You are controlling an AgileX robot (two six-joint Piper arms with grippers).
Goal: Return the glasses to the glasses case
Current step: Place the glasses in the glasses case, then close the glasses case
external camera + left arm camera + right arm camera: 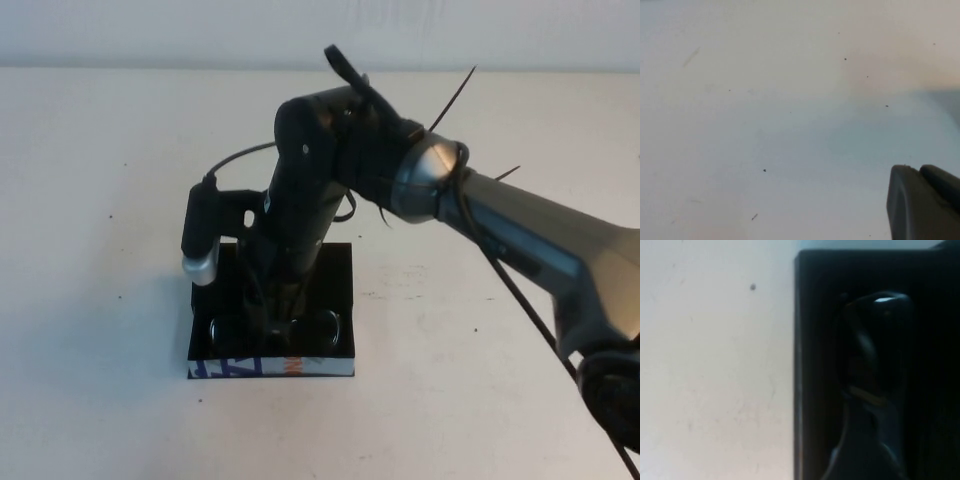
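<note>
Glasses (325,326) in the open glasses case (340,285), right gripper (283,325) lowered over the frame's middle.
The dark frame's long axis runs left to right, parallel to the case's near wall, lenses close to it. That wall carries a blue, white and orange strip; its print is unreadable. The case's lining is black. Whether the right jaws pinch the frame cannot be told. The left gripper (925,202) hovers above the bare white table (765,125), jaws closed and empty.
</note>
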